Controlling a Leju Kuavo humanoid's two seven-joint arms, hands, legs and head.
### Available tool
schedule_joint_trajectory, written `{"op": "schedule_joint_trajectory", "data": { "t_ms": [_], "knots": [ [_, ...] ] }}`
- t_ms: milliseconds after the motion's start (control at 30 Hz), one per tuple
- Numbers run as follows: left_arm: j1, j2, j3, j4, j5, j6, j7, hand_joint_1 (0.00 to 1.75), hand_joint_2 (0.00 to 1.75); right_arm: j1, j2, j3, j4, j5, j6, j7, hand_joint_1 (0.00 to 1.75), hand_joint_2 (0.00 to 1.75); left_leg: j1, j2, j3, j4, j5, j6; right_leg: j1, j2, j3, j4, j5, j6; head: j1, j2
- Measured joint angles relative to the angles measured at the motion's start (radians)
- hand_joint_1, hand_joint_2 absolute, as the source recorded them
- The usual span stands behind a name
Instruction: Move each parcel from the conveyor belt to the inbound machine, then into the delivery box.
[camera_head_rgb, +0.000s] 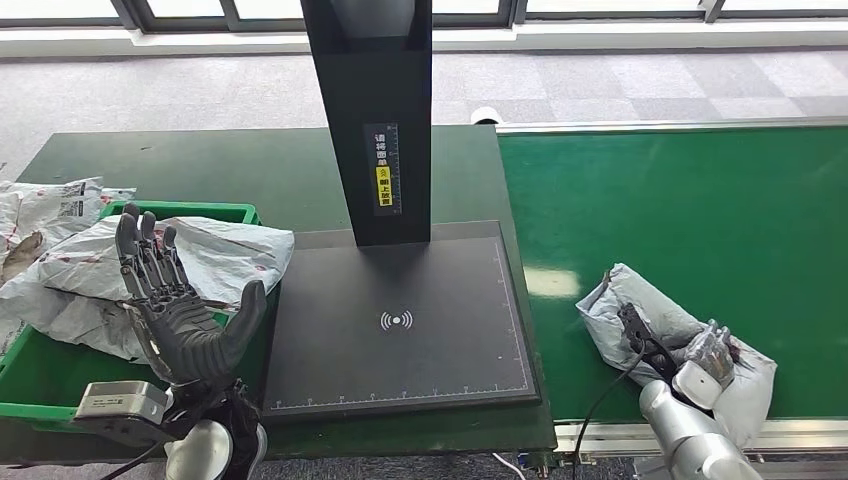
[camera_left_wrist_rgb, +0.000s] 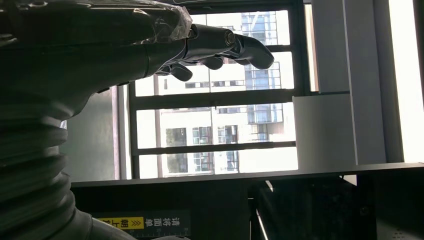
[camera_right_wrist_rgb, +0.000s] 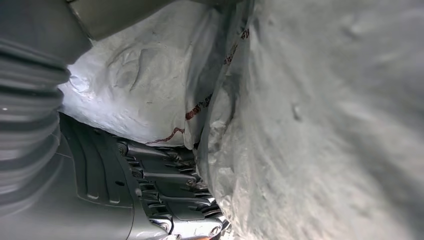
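Observation:
A crumpled grey parcel lies on the green conveyor belt near its front edge. My right hand grips this parcel from the near side. In the right wrist view the dark fingers press into the folds of the parcel. My left hand is raised with its fingers spread and holds nothing, in front of the green delivery box. In the left wrist view the left hand points at windows. The black inbound machine plate lies bare between box and belt.
The machine's black column rises behind the plate. A large grey parcel lies across the green box. More grey parcels are piled on the dark table to its left. The belt's metal front rail runs beside my right arm.

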Motion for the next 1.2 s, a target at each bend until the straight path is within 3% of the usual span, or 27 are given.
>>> {"op": "schedule_joint_trajectory", "data": {
  "t_ms": [767,1200],
  "knots": [
    [-0.005,0.004,0.0,0.0,0.0,0.032,0.0,0.0,1.75,-0.019,0.002,0.0,0.0,0.032,0.008,-0.014,1.75,1.75,0.0,0.001,0.0,0.0,0.0,0.0,0.001,0.001,0.0,0.0,0.0,0.0,0.0,0.0],
    [-0.005,0.012,0.0,0.007,-0.012,0.105,0.0,0.0,1.75,-0.018,0.013,-0.008,0.0,0.079,-0.003,-0.023,1.75,1.75,0.0,0.001,0.0,0.0,0.0,0.0,0.0,0.001,0.0,0.0,0.0,0.0,0.0,0.0]
  ]
}}
